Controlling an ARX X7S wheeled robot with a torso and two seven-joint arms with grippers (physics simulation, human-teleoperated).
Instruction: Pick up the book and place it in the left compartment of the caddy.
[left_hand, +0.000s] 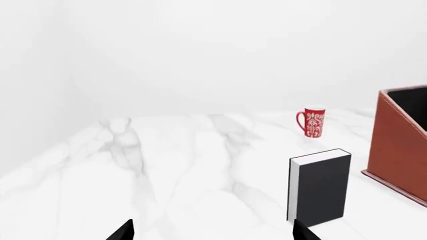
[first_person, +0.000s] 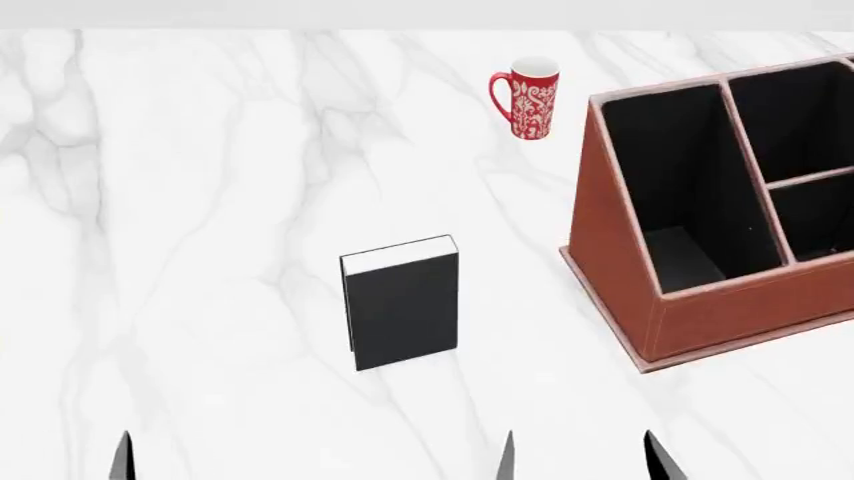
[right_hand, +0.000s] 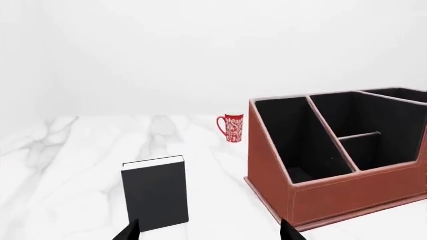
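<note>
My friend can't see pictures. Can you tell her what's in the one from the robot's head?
A black book stands upright on a white marble table, held by no gripper. To its right sits a reddish-brown caddy, its long left compartment empty, and a red patterned mug stands farther back. Dark gripper fingertips peek in at the bottom edge.

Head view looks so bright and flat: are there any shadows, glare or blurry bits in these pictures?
Head view: even light, only faint soft shading beside the book and caddy; no glare on the marble table. Left wrist view: the mug looks slightly soft and the backdrop is washed-out white. Right wrist view: sharp; the caddy's black-lined interior stays dark.
</note>
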